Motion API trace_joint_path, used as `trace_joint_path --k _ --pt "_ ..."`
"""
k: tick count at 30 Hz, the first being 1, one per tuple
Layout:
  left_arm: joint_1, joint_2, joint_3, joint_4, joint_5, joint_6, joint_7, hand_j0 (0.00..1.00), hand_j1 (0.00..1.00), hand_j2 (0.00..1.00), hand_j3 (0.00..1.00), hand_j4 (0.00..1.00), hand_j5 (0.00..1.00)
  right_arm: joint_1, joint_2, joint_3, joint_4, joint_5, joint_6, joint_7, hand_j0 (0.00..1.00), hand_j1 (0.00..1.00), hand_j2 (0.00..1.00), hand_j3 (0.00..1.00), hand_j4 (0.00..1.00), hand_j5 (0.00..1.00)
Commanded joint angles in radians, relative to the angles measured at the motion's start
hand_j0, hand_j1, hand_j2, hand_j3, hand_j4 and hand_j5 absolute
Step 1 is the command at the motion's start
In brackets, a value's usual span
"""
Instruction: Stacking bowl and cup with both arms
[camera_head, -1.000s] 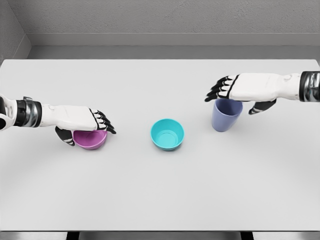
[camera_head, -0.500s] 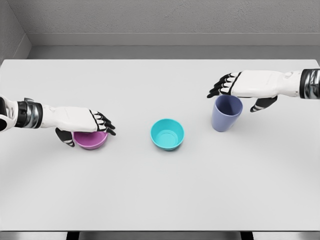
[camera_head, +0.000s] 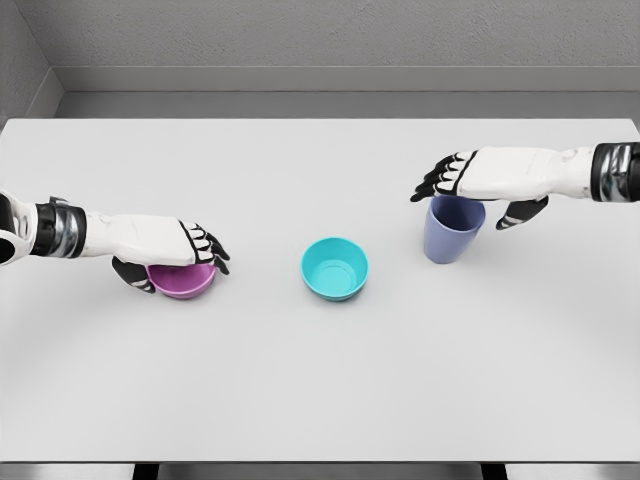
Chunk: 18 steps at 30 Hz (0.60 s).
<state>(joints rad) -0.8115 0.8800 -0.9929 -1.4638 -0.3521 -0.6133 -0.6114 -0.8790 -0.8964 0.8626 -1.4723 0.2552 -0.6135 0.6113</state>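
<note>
Left hand (camera_head: 170, 243): fingers draped over purple bowl (camera_head: 181, 280), grip unclear | right hand (camera_head: 487, 180): fingers spread above blue cup (camera_head: 451, 229), unheld | teal bowl (camera_head: 335, 268): mid-worktop (camera_head: 320, 390), probable stacking base.

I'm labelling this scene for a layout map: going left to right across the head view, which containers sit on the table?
Round purple bowl → round turquoise bowl → tall blue-violet cup.

The right hand (camera_head: 478, 178) has dipped back onto the cup (camera_head: 452, 229), its palm covering the rim again after lifting half a second ago. The left hand (camera_head: 165, 245) has crept slightly toward the table's (camera_head: 320, 400) left edge, over the purple bowl (camera_head: 183, 281).
</note>
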Motion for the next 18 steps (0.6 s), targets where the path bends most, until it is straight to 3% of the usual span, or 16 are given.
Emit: trace_joint_path --k 1,4,11,15,18 --pt "0.0 0.001 0.0 -0.003 0.005 0.002 0.001 0.6 0.6 0.6 0.6 0.6 0.6 -0.002 0.002 0.0 0.001 -0.005 0.003 0.0 1.0 1.0 1.0 1.0 1.0 1.0" --pt "-0.002 0.001 0.0 -0.003 0.005 0.002 0.001 0.55 0.55 0.55 0.55 0.55 0.55 -0.005 0.001 0.0 0.001 -0.005 0.003 0.0 1.0 1.0 1.0 1.0 1.0 1.0" --pt "-0.011 0.001 0.0 -0.007 0.009 0.002 0.001 0.54 0.54 0.54 0.54 0.54 0.54 -0.011 0.001 0.0 0.001 -0.005 0.003 0.0 1.0 1.0 1.0 1.0 1.0 1.0" --pt "-0.028 -0.007 0.0 -0.107 0.01 0.002 0.001 0.54 0.54 0.54 0.54 0.54 0.54 -0.012 0.001 0.001 0.001 -0.005 0.003 0.0 1.0 1.0 1.0 1.0 1.0 1.0" --pt "-0.049 -0.038 -0.001 -0.118 0.01 0.002 0.001 0.55 0.55 0.55 0.55 0.55 0.55 -0.012 0.001 0.001 0.001 -0.005 0.003 0.0 1.0 1.0 1.0 1.0 1.0 1.0"
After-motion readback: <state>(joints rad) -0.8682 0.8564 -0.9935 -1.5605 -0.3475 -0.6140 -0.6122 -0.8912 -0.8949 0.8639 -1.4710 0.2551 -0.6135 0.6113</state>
